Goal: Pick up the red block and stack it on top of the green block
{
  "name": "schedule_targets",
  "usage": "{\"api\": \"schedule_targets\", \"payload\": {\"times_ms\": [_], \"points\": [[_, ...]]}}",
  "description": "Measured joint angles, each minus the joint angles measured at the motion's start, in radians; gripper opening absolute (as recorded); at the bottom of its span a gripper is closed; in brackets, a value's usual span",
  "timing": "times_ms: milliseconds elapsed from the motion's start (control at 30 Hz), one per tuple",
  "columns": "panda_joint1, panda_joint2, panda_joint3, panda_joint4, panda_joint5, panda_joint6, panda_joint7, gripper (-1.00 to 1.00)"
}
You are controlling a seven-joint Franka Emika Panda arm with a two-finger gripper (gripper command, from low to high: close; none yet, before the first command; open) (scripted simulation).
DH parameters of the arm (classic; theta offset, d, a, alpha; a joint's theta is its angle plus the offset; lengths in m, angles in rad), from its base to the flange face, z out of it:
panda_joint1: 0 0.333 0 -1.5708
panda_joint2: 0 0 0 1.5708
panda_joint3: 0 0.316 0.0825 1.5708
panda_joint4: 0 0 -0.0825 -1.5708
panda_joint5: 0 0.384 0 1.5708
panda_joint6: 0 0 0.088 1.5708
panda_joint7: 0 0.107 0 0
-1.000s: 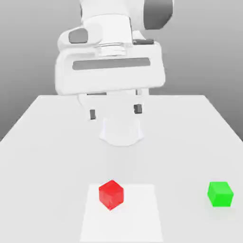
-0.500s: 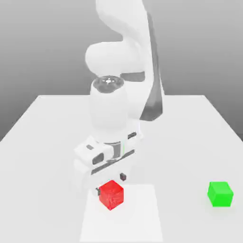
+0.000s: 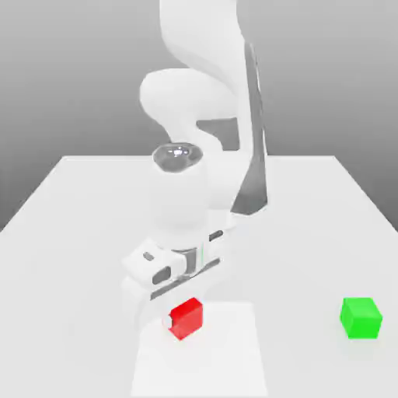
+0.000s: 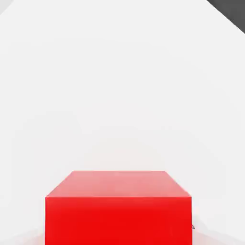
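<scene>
red block point(image 3: 186, 318) (glossy), green block point(image 3: 361, 317), wht table point(image 3: 311, 225)

You've got the glossy red block point(image 3: 186, 318) sitting flat, and the matching green block point(image 3: 361, 317) well apart toward the exterior view's right of it.

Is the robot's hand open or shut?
Shut. The gripper is down on the red block, fingers closed against its sides.
</scene>
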Motion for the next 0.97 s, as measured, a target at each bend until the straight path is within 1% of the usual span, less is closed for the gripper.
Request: {"api": "schedule_targets", "payload": {"times_ms": [100, 200, 300, 400, 500, 667, 733, 767, 800, 967], "points": [[-0.001, -0.070, -0.017, -0.012, -0.067, -0.058, 0.050, -1.00], [-0.011, -0.131, -0.018, -0.021, -0.110, -0.112, 0.075, -1.00], [-0.058, -0.136, 0.054, 0.013, -0.126, -0.150, 0.012, -1.00], [-0.049, -0.136, 0.140, 0.039, -0.131, -0.177, -0.055, -1.00], [0.012, -0.135, 0.224, 0.066, -0.131, -0.204, -0.131, -1.00], [0.156, -0.106, 0.362, 0.131, -0.128, -0.243, -0.275, -1.00], [0.236, -0.026, 0.410, 0.184, -0.167, -0.219, -0.316, -1.00], [0.261, 0.036, 0.417, 0.213, -0.203, -0.188, -0.323, -1.00], [0.278, 0.084, 0.413, 0.229, -0.232, -0.157, -0.318, 1.00], [0.278, 0.084, 0.413, 0.229, -0.232, -0.157, -0.318, 1.00]]}}
